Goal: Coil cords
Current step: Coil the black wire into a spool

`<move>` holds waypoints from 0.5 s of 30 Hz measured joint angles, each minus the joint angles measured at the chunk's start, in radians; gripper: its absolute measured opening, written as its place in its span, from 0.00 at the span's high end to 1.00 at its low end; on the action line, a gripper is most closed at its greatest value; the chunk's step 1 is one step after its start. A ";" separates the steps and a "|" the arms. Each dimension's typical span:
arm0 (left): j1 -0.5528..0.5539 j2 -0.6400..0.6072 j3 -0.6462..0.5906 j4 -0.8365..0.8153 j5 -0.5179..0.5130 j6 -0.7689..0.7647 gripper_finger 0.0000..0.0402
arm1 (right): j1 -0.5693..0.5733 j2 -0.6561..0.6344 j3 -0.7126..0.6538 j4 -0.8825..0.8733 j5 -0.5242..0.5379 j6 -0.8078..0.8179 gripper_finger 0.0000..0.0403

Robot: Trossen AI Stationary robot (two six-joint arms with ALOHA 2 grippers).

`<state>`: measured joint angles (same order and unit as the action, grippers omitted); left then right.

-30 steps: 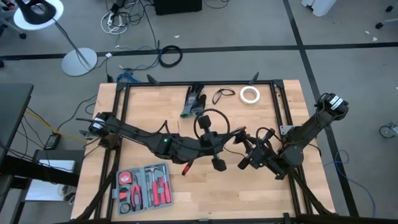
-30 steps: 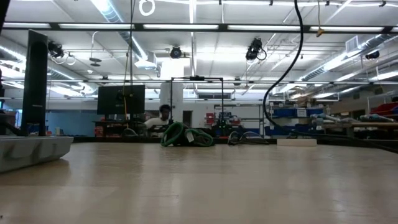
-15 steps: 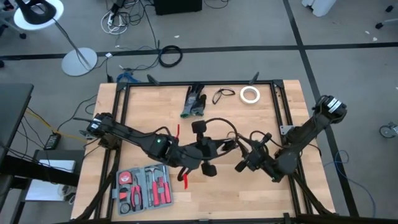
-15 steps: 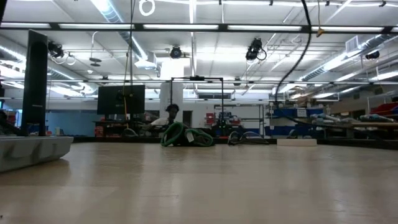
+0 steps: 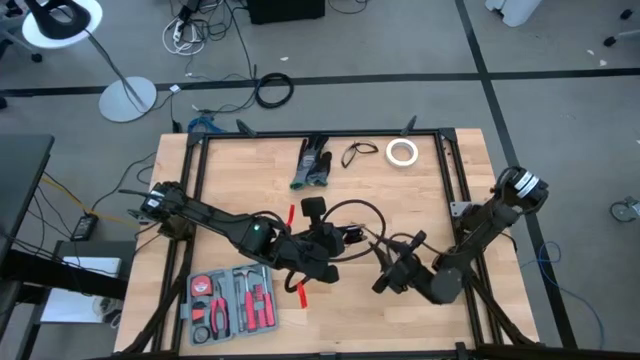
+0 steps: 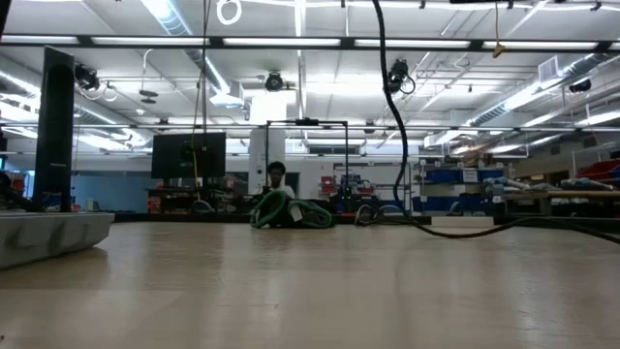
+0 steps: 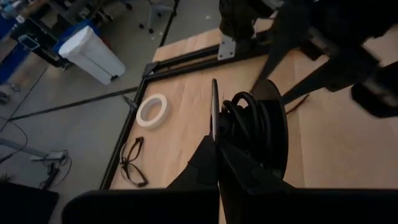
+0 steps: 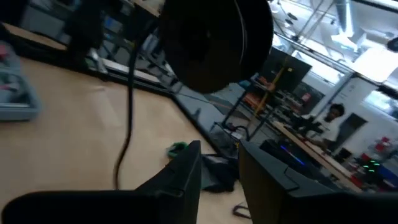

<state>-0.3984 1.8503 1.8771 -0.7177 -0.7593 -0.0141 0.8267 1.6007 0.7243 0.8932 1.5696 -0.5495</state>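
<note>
The left gripper has its fingers pressed together on the coiled cord bundle, a compact round black coil that sits right at its fingertips, held up off the wooden table. From the bundle a loose tail arcs over toward the right gripper, which hangs just beside it with its fingers parted and nothing between them (in its wrist view the coil hangs straight ahead of them). For the next wrap, I judge that the tail's free run lies between the two grippers, nearer the right one.
</note>
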 joint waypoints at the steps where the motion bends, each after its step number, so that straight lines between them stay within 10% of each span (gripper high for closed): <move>1: 0.002 0.000 0.000 -0.008 0.008 -0.009 1.00 | 0.007 0.007 -0.008 0.000 0.000 0.026 0.75; 15: 0.003 0.001 -0.001 0.021 0.046 0.001 1.00 | -0.036 0.034 -0.185 -0.178 -0.427 0.743 0.76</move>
<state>-0.3949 1.8511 1.8763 -0.6968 -0.7130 -0.0135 0.7907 1.6348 0.5398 0.7154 1.1430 0.1934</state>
